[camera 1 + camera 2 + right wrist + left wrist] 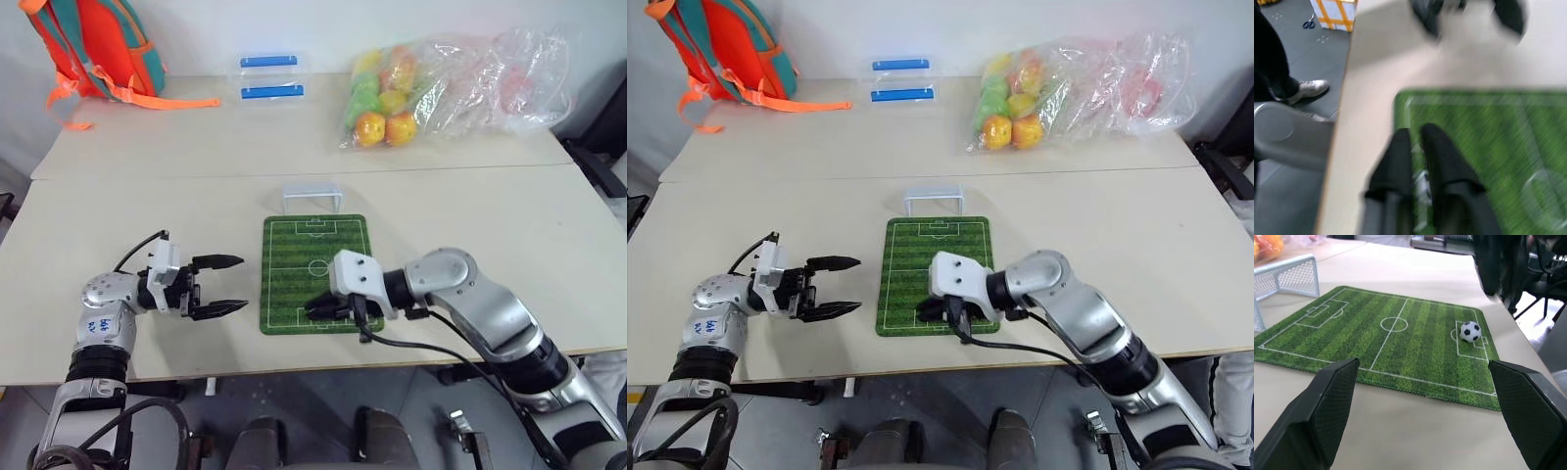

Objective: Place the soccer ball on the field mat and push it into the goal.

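Observation:
The green field mat (pixel 313 245) lies in the middle of the near table, with the small white goal (pixel 313 194) at its far end. The soccer ball (pixel 1470 331) rests on the mat in the near penalty area, free of both grippers. My right gripper (pixel 318 308) hovers over the mat's near end, above the ball, its fingers shut together on nothing. My left gripper (pixel 242 283) is held level just left of the mat, pointing at it, open and empty.
An orange and teal backpack (pixel 93 49) sits at the far left. One clear box with two blue latches stands behind the goal. A clear plastic bag of fruit (pixel 441 88) lies at the far right. The table's front edge runs just below the mat.

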